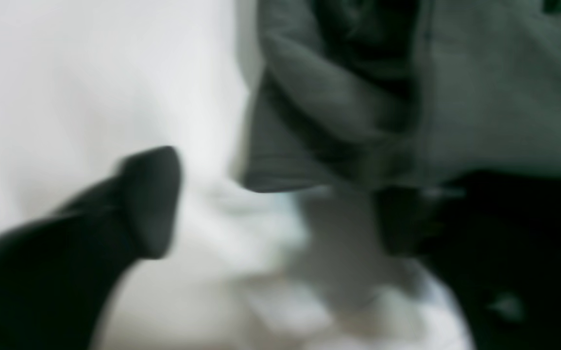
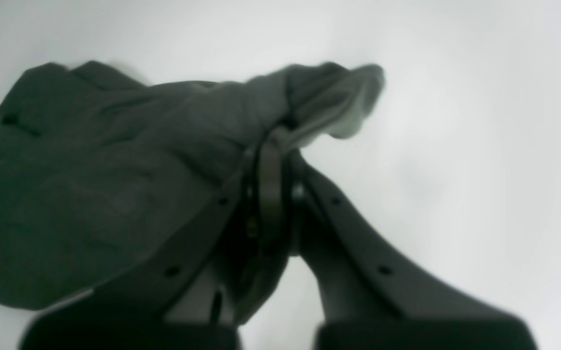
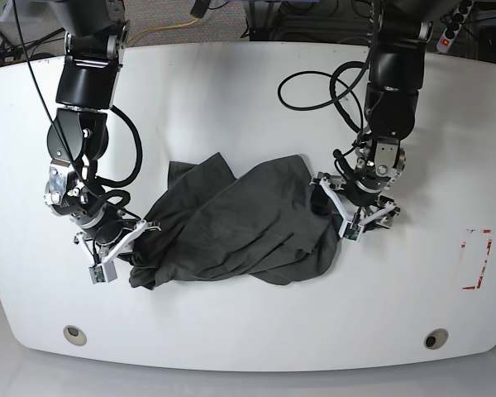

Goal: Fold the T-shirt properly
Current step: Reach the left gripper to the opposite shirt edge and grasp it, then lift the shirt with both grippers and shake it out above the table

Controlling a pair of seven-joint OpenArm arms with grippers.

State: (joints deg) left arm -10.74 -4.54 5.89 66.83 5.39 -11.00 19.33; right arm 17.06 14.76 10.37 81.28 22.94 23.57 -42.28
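The T-shirt [image 3: 231, 223] is soft, matte, light and totally limp from what I see: it'll sag, drape and bunch, no stiffness to lean on, so a pinch on 1 layer at a hem or sleeve edge beats grabbing mid-body, where I'd likely catch 2 layers. Not slippery or fragile by the look of it. It lies crumpled in a heap near the middle of the white worktop [image 3: 248, 91], between both arms, w/ folds running across it and nothing laid flat yet, so I judge the fold proper hasn't begun; spreading comes 1st. My right hand [image 2: 280, 141] is pressed together, pinching a bunched edge of the shirt, w/ a tuft of cloth poking out past the tips and the rest of the fabric trailing off to 1 side in the right wrist view. My left hand [image 3: 360, 211] sits at the opposite edge of the heap, touching or just beside the cloth; the left wrist view is badly blurred, but its fingers [image 1: 151, 199] stand spread apart w/ a hem or sleeve edge just ahead of them, nothing clearly pinched. I'd aim that hand at that edge.
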